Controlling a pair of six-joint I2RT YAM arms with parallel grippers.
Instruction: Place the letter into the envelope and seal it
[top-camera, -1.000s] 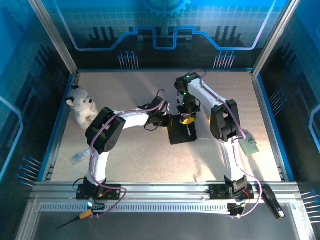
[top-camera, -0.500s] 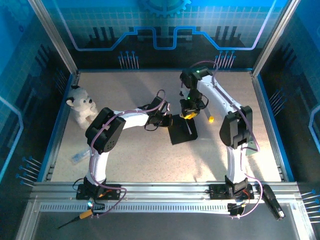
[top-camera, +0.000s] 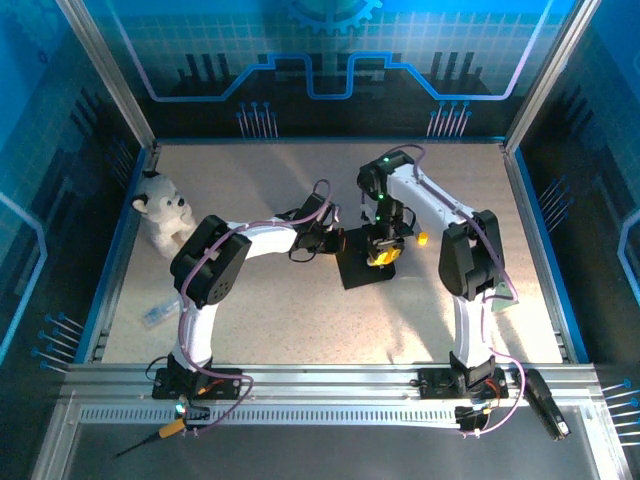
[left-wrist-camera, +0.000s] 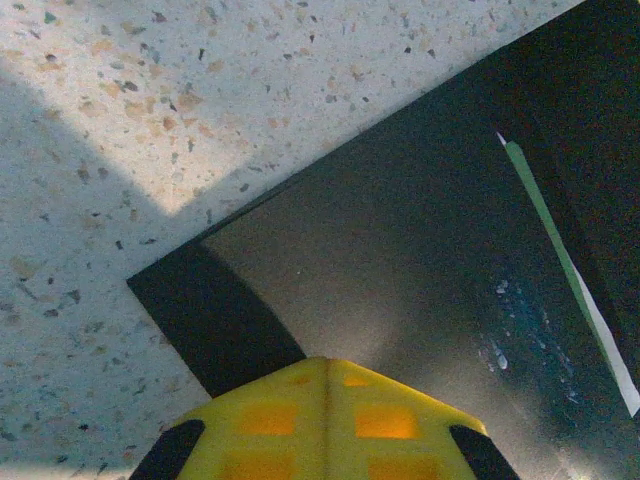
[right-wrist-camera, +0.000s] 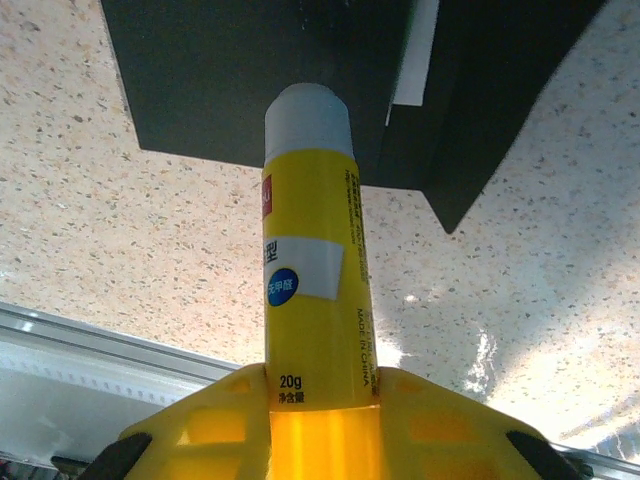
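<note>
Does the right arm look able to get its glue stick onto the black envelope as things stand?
Probably yes: the right gripper holds the glue stick with its white tip at the envelope's edge, nothing between them; the left gripper is over another part.

We see a white plush toy (top-camera: 165, 212) sitting near the left edge of the speckled table (top-camera: 280, 310). A small yellow cap (top-camera: 422, 239) lies right of the middle. The yellow glue stick (right-wrist-camera: 312, 290) has its white tip uncovered and a blue dot on its label. A small clear bluish thing (top-camera: 158, 315) lies at the front left, too small to name.
</note>
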